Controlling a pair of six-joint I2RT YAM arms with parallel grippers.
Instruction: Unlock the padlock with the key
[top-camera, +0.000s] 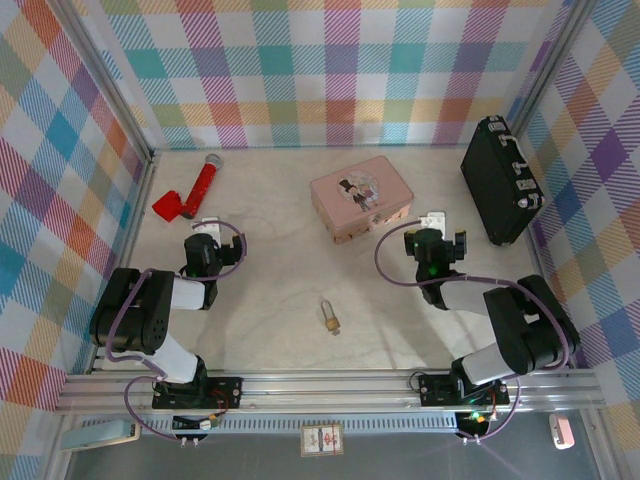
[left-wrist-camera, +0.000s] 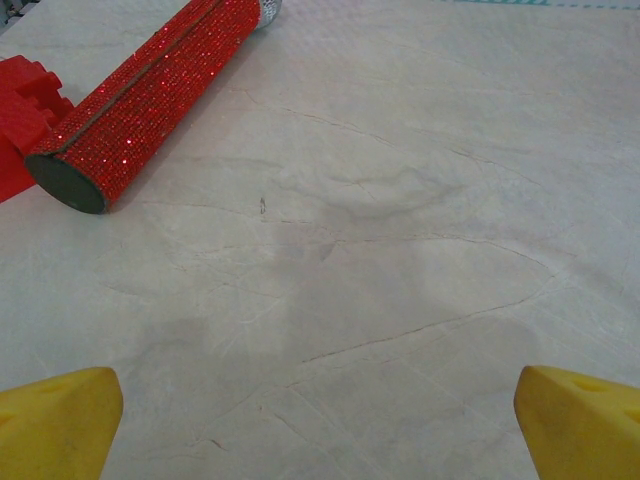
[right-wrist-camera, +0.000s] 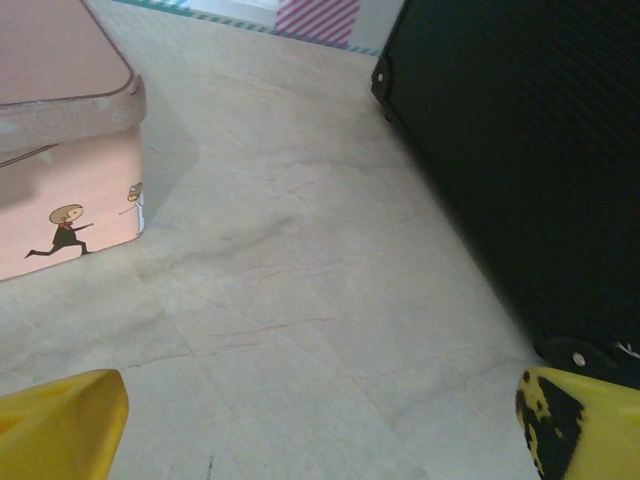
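Pale marbled tabletop (top-camera: 270, 330), plaid walls all round. Far L: red glitter tool (top-camera: 203, 185) by the wall. L gripper (left-wrist-camera: 320, 420) just nearside of it, yellow fingers wide apart, nothing btwn. Padlock (top-camera: 329, 314) lies mid-table, well apart from both grippers. Pink tin (top-camera: 361, 198) beyond it. R gripper (right-wrist-camera: 320, 425) also spread, empty, btwn tin & black case (top-camera: 498, 180).

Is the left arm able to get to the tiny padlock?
Probably yes: the padlock lies alone on bare table, and nothing stands between it and the open left fingers.
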